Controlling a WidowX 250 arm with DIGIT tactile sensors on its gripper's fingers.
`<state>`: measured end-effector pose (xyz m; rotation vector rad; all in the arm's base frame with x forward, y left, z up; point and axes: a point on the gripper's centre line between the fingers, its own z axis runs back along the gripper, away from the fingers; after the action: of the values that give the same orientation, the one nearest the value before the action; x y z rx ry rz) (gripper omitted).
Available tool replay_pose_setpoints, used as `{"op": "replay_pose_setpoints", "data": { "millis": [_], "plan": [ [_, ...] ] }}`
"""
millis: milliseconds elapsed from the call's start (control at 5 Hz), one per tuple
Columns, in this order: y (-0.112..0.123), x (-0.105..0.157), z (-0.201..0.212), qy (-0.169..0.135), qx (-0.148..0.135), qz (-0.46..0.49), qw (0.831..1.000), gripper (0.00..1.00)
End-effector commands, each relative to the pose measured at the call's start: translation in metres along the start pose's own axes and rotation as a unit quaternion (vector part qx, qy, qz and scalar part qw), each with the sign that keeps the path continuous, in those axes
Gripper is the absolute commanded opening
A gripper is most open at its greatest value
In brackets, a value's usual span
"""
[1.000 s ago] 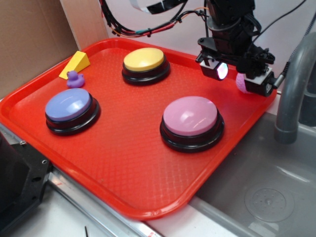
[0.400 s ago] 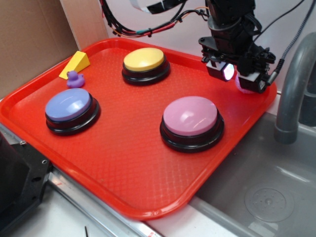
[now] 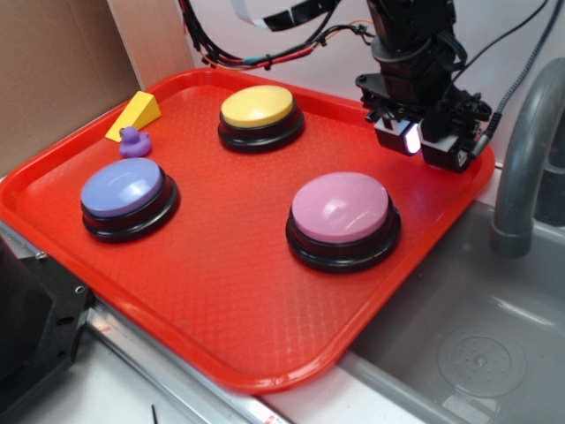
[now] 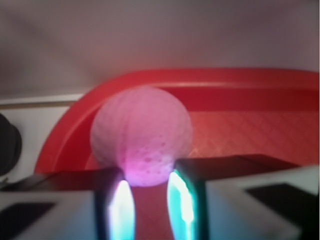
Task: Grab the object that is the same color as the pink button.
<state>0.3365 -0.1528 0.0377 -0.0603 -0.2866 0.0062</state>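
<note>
Pincer hanging over red tray's far right corner, hiding pink ball from exterior view. Wrist view showing pink ball sitting against tray rim, just ahead of partly open fingers, ungrasped. Pink button lying near.

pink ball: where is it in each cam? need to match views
Exterior: not visible; the gripper at the tray's far right corner hides where it would be.
Wrist: pink ball fills centre frame, just ahead of the two lit fingers, in the tray's corner.
Shared landmark: the red tray rim, curving behind the ball in the wrist view.
</note>
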Motion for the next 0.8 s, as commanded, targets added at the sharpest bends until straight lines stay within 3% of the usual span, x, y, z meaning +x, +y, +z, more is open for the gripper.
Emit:
{"op": "replay_pose_setpoints", "data": {
  "millis": [0, 400, 600],
  "plan": [
    [-0.003, 0.014, 0.020, -0.038, -0.017, 0.005, 0.999, 1.00],
    [-0.005, 0.030, 0.012, -0.043, -0.020, -0.016, 0.999, 1.00],
    [-0.007, 0.035, 0.010, -0.045, -0.019, -0.020, 0.999, 0.30]
  ]
}}
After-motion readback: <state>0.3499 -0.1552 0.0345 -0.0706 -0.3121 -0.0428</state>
